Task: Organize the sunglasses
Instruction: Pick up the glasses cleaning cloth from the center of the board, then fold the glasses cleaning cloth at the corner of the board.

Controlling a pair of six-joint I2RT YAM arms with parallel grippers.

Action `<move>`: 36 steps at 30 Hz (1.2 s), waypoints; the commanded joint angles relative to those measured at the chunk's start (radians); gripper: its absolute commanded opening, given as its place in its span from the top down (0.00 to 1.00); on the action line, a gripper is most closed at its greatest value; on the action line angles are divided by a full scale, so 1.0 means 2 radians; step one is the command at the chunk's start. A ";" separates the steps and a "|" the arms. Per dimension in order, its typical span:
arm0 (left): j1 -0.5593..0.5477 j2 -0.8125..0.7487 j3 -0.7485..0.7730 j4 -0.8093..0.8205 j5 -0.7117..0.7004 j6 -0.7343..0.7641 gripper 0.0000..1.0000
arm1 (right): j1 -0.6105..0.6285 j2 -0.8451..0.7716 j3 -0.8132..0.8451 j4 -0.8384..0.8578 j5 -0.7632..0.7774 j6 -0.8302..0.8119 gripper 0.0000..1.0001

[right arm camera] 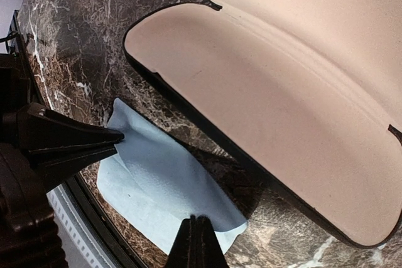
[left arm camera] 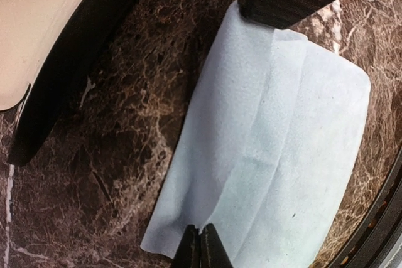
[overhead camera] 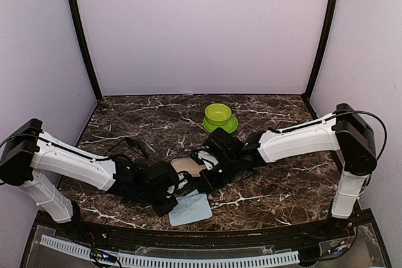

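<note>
The left gripper (left arm camera: 201,247) is pinching the left edge of the blue cloth (left arm camera: 276,142) with its fingers fully together, close to the front edge of the tabletop (overhead camera: 295,186). The right gripper (right arm camera: 195,241) is also closed and is touching the cloth's opposite corner; whether it is gripping anything I cannot tell. The open case (right arm camera: 270,92) is lying just behind the cloth. What seems to be the black sunglasses (overhead camera: 135,147) is lying toward the left edge, beyond the left forearm, so the left arm is nearer. Their long axis is too small to judge.
</note>
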 commanded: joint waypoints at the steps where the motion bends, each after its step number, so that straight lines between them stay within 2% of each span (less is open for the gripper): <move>1: -0.002 -0.017 0.002 -0.015 0.016 0.004 1.00 | -0.003 -0.013 -0.005 0.015 -0.006 0.003 1.00; 23: -0.025 -0.002 0.065 -0.089 0.015 0.004 1.00 | -0.003 -0.023 -0.023 -0.023 -0.016 -0.011 1.00; 36: -0.048 0.017 0.075 -0.116 0.024 0.007 1.00 | 0.001 -0.035 -0.042 -0.029 -0.021 -0.012 1.00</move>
